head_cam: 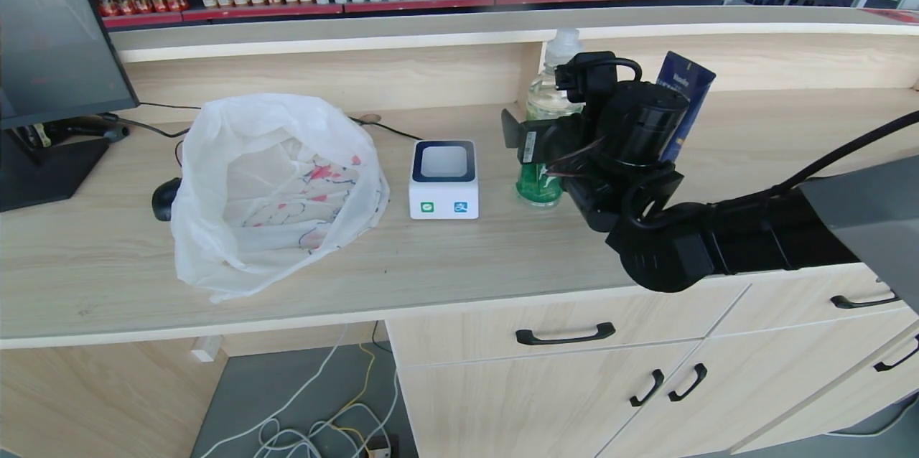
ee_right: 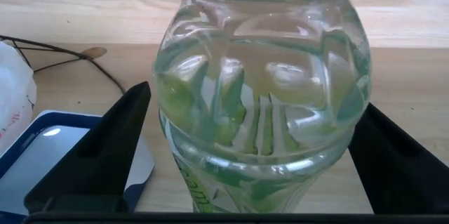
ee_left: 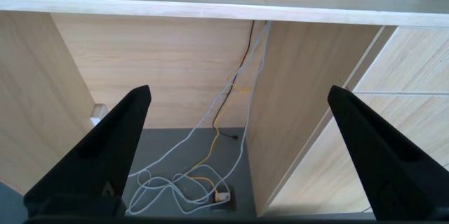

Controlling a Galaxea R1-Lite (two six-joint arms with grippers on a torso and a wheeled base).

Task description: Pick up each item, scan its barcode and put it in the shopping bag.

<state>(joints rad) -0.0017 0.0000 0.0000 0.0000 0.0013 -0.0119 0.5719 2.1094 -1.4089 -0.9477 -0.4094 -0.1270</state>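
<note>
the task is judged to be near its start: 0 items are made out inside the shopping bag (head_cam: 273,185), which is set open to the left of the scanner (head_cam: 444,178). the bottle (head_cam: 546,106), clear with a pale cap and a green label low down, is stood upright just right of the scanner, not yet lifted. it is straddled by the right gripper (ee_right: 256,97), jaws spread either side. a blue pack (head_cam: 686,99) is left farther right. the left gripper (ee_left: 238,90) is held well below the scanner, jaws spread.
</note>
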